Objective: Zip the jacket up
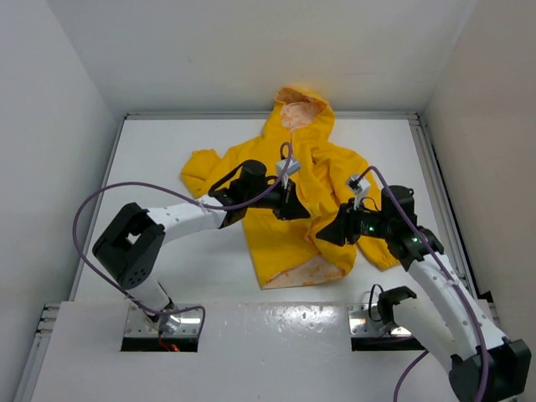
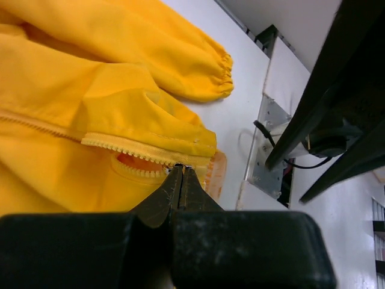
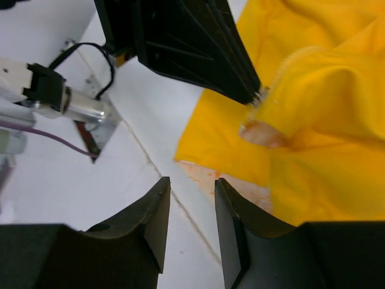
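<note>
Your left pincer (image 2: 181, 171) fills the bottom of its wrist view. Its fingertips are pressed together and pinch the jacket (image 2: 72, 108) at the row of zipper teeth (image 2: 132, 147), where the front edge folds over. From that nip the yellow cloth spreads toward 9 through 12 o'clock. A sleeve cuff (image 2: 219, 72) lies at 1 o'clock on the white worktop (image 2: 240, 120).

Your right pincer (image 3: 191, 220) stands spread, with only bare worktop in the gap between its fingers, and it touches nothing. From it, the jacket lies at 1 to 3 o'clock. The hem is nearest, turned back to show a strip of pale lining (image 3: 234, 183) speckled with orange. At 12 to 1 o'clock in that view you can see the tips of the left pincer meeting the zipper edge and lifting it into a small ridge.

From above, the jacket lies around the middle of the worktop, with its hood (image 1: 301, 105) at 12 o'clock and its hem at 6 o'clock. The left pincer sits on the chest along the front opening. The right pincer hangs at about 4 o'clock from it, near the lower front panel.
</note>
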You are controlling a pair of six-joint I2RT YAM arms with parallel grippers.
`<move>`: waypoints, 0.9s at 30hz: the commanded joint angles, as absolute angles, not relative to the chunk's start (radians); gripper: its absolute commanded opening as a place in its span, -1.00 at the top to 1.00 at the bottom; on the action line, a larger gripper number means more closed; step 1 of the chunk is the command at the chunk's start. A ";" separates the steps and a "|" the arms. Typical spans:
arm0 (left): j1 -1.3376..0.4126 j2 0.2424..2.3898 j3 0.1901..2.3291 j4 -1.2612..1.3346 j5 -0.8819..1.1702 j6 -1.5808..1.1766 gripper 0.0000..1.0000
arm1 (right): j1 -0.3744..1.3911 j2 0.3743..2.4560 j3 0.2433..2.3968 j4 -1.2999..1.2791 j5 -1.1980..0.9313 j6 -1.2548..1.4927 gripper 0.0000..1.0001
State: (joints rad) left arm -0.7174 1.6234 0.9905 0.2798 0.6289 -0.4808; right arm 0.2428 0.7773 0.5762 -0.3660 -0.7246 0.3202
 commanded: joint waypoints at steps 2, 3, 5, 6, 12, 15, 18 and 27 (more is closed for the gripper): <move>-0.741 1.649 1.038 0.348 0.649 -0.543 1.00 | 0.278 0.822 0.531 -0.246 -0.761 0.537 0.29; -0.741 1.649 1.039 0.348 0.649 -0.543 1.00 | 0.297 0.827 0.523 -0.211 -0.740 0.557 0.29; -0.750 1.649 1.039 0.348 0.640 -0.554 1.00 | 0.310 0.839 0.508 -0.163 -0.654 0.574 0.26; -0.750 1.649 1.039 0.348 0.640 -0.554 1.00 | 0.330 0.841 0.497 -0.149 -0.631 0.595 0.26; -0.750 1.649 1.039 0.368 0.629 -0.598 1.00 | 0.413 0.916 0.473 -0.019 -0.476 0.621 0.24; -0.741 1.649 1.039 0.368 0.638 -0.609 1.00 | 0.437 0.965 0.468 0.064 -0.425 0.627 0.24; -0.732 1.649 1.039 0.368 0.638 -0.618 1.00 | 0.456 0.976 0.477 0.083 -0.387 0.604 0.29; -0.723 1.640 1.020 0.379 0.638 -0.618 1.00 | 0.462 0.913 0.506 -0.072 -0.330 0.493 0.34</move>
State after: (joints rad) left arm -0.7265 1.6550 1.0054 0.3279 0.6205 -0.6086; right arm 0.4606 0.9600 0.4732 -0.0387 -0.3714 0.5491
